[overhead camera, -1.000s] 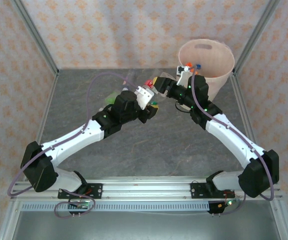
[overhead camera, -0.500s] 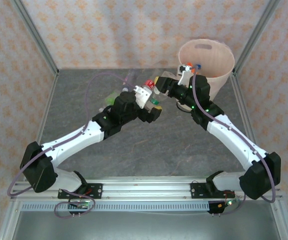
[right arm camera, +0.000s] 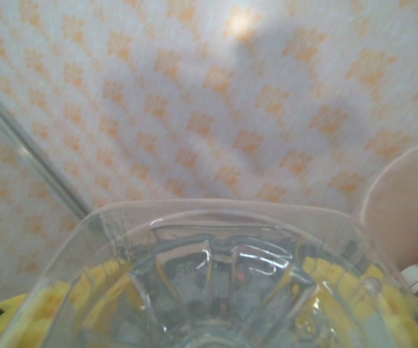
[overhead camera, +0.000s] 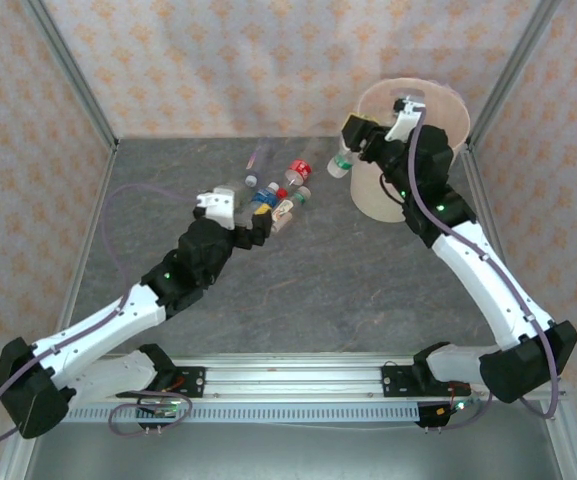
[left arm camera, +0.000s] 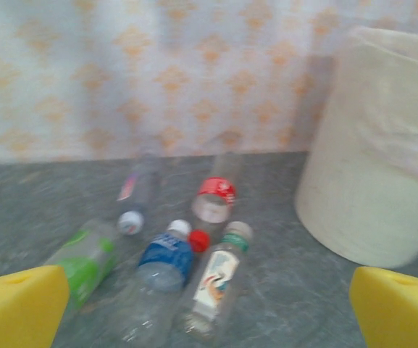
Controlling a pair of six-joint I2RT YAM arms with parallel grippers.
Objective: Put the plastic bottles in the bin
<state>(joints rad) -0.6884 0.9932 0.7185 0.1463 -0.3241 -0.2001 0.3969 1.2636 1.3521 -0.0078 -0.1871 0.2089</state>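
The left gripper [left arm camera: 209, 310] has been opened wide and pulled back toward 9 o'clock. Nothing is held in it. A clear bottle [overhead camera: 341, 166] with a green label is squeezed in the right gripper [overhead camera: 356, 146]. It has been lifted to the 9 o'clock side of the bin [overhead camera: 376, 195], so it can likely be dropped in next. More bottles [overhead camera: 278, 190] are left lying at 12 o'clock on the table [overhead camera: 318, 290].

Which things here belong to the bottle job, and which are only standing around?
Job: bin; clear bottle held beside it; red-label bottle, blue-label bottle, green-label bottle lying on table.
Not job: metal frame; patterned wall; purple cable.
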